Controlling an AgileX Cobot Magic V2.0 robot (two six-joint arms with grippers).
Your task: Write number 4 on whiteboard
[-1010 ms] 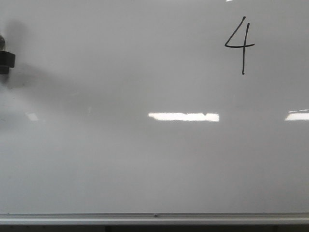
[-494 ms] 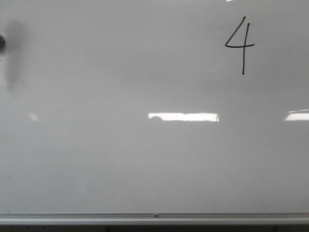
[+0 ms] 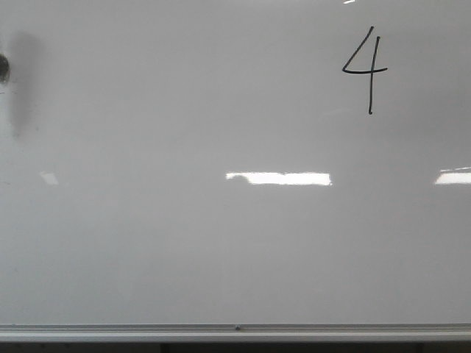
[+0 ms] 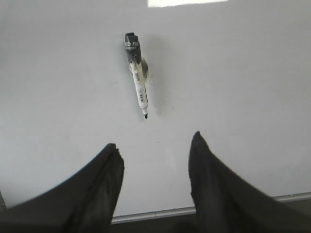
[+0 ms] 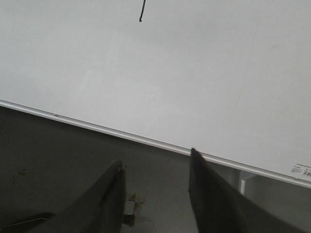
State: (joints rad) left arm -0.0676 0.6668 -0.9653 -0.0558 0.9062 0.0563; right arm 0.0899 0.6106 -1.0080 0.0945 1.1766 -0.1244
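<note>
The whiteboard [image 3: 221, 243] fills the front view, and the number 4 [image 3: 366, 70] stands on it in thin black line at the upper right. Neither gripper shows in the front view. In the left wrist view a black-capped white marker [image 4: 138, 73] lies loose on the whiteboard [image 4: 243, 97], tip uncapped. My left gripper [image 4: 155, 148] is open and empty, a little way back from the marker's tip. My right gripper [image 5: 155, 162] is open and empty over the dark surface beside the board's frame. The lower end of the 4's stem [image 5: 142, 12] shows on the whiteboard [image 5: 194, 73] in the right wrist view.
A silver frame edge [image 3: 235, 331] runs along the board's near side, also seen as the frame edge [image 5: 121, 132] and frame edge [image 4: 150, 214]. A small dark thing [image 3: 3, 68] with a soft shadow sits at the front view's left edge. A white bracket [image 5: 248, 184] sits under the frame.
The dark gripper part at the front view's left edge a second ago has drawn out of view, and its broad shadow has shrunk. The 4 is unchanged.
</note>
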